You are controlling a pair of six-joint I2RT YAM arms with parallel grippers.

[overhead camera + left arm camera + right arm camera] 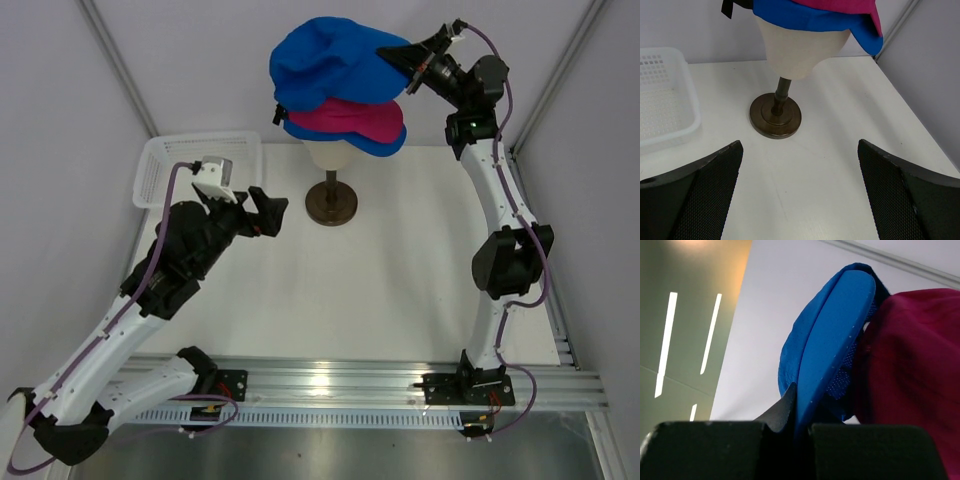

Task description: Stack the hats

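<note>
Right end effector (411, 61) pinches the brim of the top blue cap (320, 55), directly above the pink cap (350, 121) on the head (328, 157). Advised: centre the crown over the head, settle it squarely, then release. Left end effector (262, 212), spread, is held level in front of the head.

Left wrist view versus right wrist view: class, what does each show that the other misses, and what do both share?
Only left wrist: the mannequin head, its stand, the white basket, the open left hand. Only right wrist: the right hand shut on the top blue hat at its brim. Both: the pink hat.
</note>
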